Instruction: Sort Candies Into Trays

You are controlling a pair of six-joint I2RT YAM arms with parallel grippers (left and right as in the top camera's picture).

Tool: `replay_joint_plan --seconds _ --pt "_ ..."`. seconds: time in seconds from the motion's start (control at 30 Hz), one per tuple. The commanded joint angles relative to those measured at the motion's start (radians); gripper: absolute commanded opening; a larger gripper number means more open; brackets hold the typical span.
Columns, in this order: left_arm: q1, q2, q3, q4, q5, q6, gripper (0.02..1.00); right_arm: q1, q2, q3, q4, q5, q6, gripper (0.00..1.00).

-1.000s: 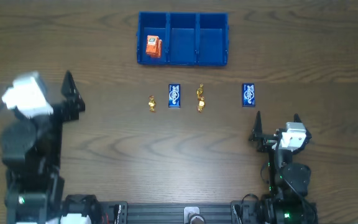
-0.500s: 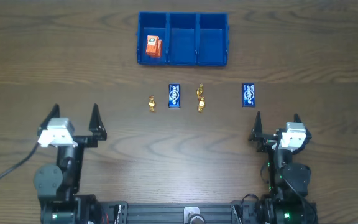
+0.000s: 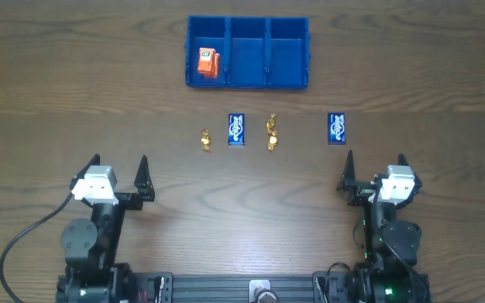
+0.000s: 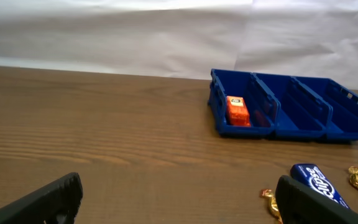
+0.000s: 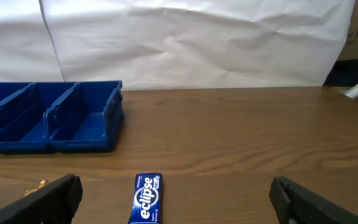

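A blue three-compartment tray stands at the far middle of the table, with an orange candy in its left compartment. In front of it lie in a row a gold candy, a blue candy pack, two gold candies and a second blue pack. My left gripper is open near its base, well short of the row. My right gripper is open just short of the right blue pack. The left wrist view shows the tray, the orange candy and the left blue pack.
Bare wood surrounds the candies on all sides. A white backdrop rises behind the table's far edge. A black cable loops beside the left arm's base.
The left arm has come down and drawn in toward its base, its gripper shifting right and nearer the table's front. The right arm and the candies have stayed put.
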Motion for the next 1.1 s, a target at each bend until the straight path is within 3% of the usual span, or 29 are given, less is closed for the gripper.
replay_joint_plan --seconds 0.03,0.73,0.93,1.1 --pt "0.003 -0.009 -0.016 -0.04 0.018 -0.003 0.996 -0.005 -0.007 -0.002 -0.003 0.002 -0.014 1.0" --pt "0.003 -0.009 -0.016 -0.04 0.018 -0.004 0.998 -0.005 -0.007 -0.002 0.0 0.003 -0.015 1.0" --pt "0.003 -0.009 -0.016 -0.041 0.018 -0.004 0.998 -0.005 -0.007 0.006 0.037 0.058 -0.014 1.0" --pt "0.003 -0.009 -0.016 -0.041 0.018 -0.003 0.998 -0.005 0.093 0.228 -0.155 0.05 -0.015 1.0"
